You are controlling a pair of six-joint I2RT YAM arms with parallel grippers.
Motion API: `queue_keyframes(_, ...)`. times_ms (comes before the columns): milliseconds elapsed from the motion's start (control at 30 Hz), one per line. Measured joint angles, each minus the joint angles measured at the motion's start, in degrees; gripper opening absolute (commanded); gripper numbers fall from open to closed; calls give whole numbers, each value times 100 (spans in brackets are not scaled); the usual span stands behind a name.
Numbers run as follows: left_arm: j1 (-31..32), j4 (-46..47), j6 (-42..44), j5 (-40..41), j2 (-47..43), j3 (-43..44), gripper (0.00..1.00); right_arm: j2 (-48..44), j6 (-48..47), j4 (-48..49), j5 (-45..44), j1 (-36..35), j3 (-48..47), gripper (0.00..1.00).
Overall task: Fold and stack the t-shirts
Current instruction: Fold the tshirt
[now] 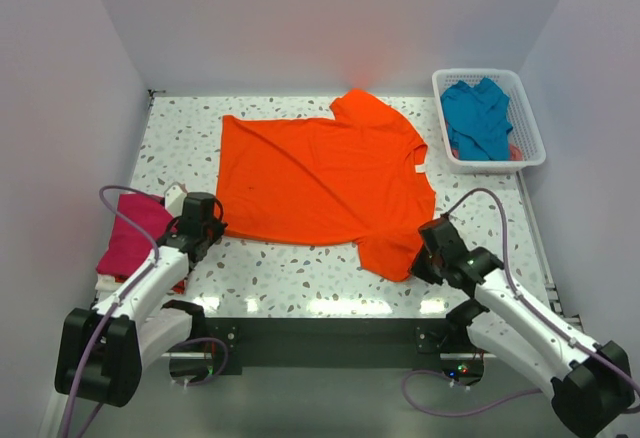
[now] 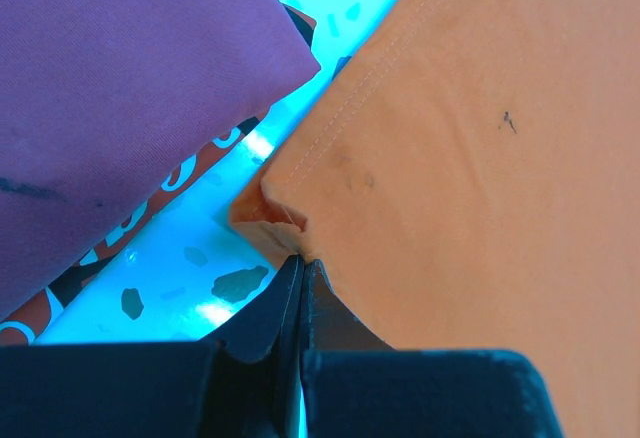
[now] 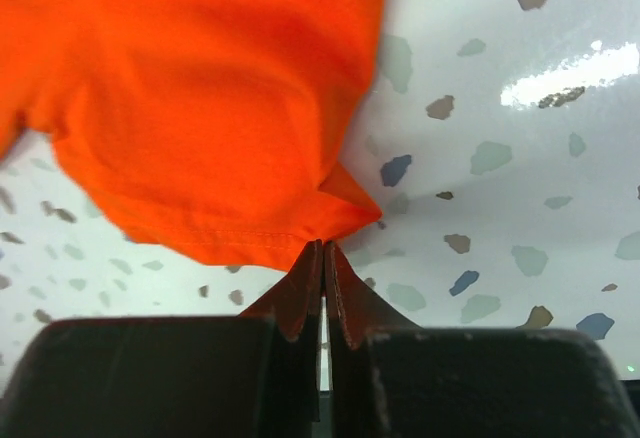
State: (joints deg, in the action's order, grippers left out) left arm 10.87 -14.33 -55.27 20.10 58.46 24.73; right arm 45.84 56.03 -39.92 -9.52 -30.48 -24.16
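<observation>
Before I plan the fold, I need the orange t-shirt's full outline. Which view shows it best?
Top external: the whole orange t-shirt lies spread on the table, both sleeves visible. Left wrist shows only a hem corner pinched by the left gripper; right wrist only a sleeve edge in the right gripper.

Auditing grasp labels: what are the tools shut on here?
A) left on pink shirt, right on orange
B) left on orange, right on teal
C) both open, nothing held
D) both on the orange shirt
D: the left tool pinches a hem corner of the orange t-shirt, and the right tool pinches its near sleeve.
</observation>
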Motion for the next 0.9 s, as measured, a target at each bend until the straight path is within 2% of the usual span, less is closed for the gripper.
queue_keyframes(233,-13,-225,46,26,-317,2,0,-748,-219,-398,-90,0,-870,0)
queue_keyframes(367,-26,-496,42,105,-662,2,0,-861,-398,-487,-157,0,-1290,0)
queue_keyframes(900,-35,-1585,-96,262,-1530,17,0,-1005,-809,-702,-328,0,-1652,0)
